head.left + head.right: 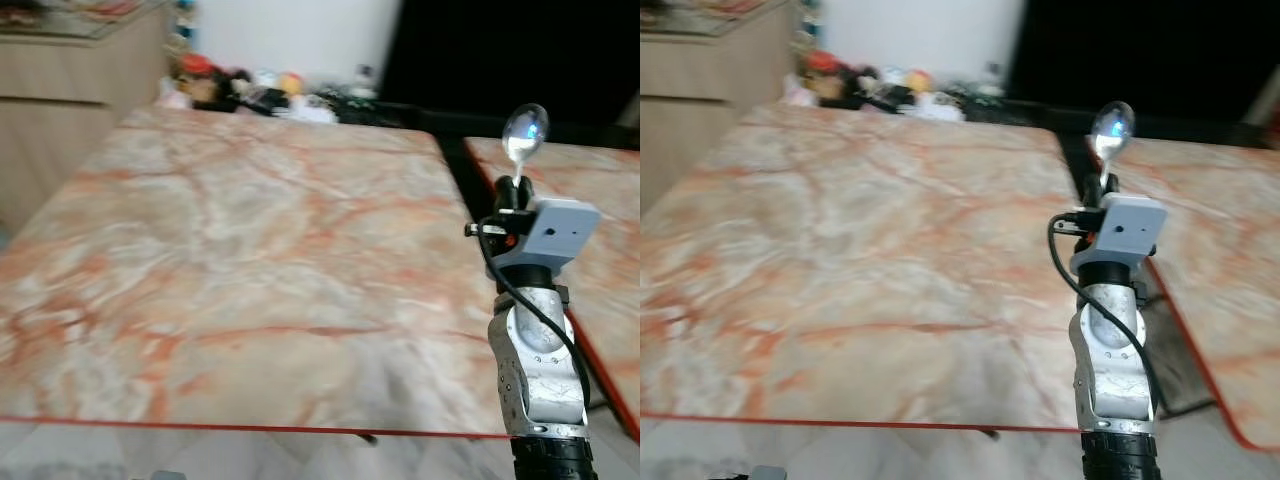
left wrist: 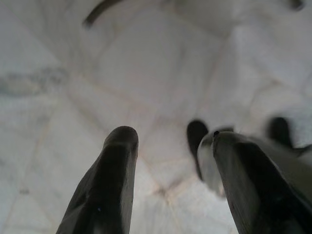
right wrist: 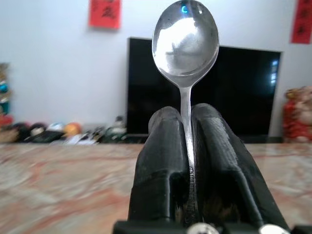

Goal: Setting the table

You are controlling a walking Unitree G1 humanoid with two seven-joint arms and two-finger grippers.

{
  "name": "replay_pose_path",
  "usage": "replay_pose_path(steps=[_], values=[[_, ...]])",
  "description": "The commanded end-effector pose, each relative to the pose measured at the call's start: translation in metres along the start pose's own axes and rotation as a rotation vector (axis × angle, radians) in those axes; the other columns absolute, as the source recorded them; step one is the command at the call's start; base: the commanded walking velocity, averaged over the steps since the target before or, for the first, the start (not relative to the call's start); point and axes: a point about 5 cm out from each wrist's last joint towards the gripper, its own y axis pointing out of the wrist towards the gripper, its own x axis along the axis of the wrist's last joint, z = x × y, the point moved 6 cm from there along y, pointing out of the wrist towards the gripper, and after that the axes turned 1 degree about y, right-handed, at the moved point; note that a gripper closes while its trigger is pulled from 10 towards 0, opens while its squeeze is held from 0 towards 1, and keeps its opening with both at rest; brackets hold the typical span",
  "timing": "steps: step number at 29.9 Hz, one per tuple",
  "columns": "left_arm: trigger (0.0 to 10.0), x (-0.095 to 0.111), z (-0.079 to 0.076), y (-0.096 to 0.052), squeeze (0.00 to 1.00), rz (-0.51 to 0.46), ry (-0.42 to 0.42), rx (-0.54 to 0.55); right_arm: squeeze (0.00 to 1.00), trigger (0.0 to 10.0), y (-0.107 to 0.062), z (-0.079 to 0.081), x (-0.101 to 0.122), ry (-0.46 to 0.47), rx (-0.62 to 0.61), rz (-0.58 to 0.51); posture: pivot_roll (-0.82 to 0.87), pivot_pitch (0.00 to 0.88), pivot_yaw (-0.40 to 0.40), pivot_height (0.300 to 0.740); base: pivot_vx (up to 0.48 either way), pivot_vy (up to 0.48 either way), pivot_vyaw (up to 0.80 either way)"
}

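The right claw is clenching a silver spoon by its handle, the two black fingers pressing the thin stem between them while the bowl is standing upright above the fingertips. Seen from the head, the right arm is reaching up from the lower right, holding the spoon above the near right part of the marble surface, close to the dark gap that is separating it from a second marble surface on the right. The spoon's bowl is catching bright light. The left claw is hanging low, its fingers spread apart and gripping nothing, pointing down at a pale tiled floor. At the far edge of the main surface, a row of small mixed items is lying blurred and hard to tell apart. Behind them a dark television screen is standing against a white wall, where red paper decorations are hanging. A light wooden cabinet is standing at the far left.
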Motion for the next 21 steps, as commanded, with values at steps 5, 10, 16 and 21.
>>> replay_pose_path(steps=[5, 10, 16, 21], values=[[10.0, -0.018, -0.002, -0.003, 0.0, 0.047, 0.003, -0.005, 0.0, 10.0, 0.001, -0.002, 0.006, -0.01, -0.004, -0.011, -0.02, 0.118, -0.027, 0.74, 0.0, -0.469, 0.0], [10.0, -0.022, 0.0, -0.004, 0.0, 0.056, 0.004, -0.003, 0.0, 10.0, 0.002, -0.001, 0.006, -0.023, -0.004, -0.009, -0.02, 0.121, -0.025, 0.74, 0.0, -0.467, 0.0], [10.0, -0.027, 0.0, -0.006, 0.0, 0.071, 0.002, -0.003, 0.0, 10.0, 0.001, -0.006, 0.008, -0.079, -0.012, -0.013, -0.03, 0.131, -0.028, 0.74, 0.0, -0.464, 0.0], [10.0, -0.032, -0.002, -0.007, 0.0, 0.085, 0.017, -0.011, 0.0, 10.0, 0.002, -0.012, 0.011, -0.12, -0.029, -0.016, -0.04, 0.133, -0.026, 0.74, 0.0, -0.458, 0.0]])
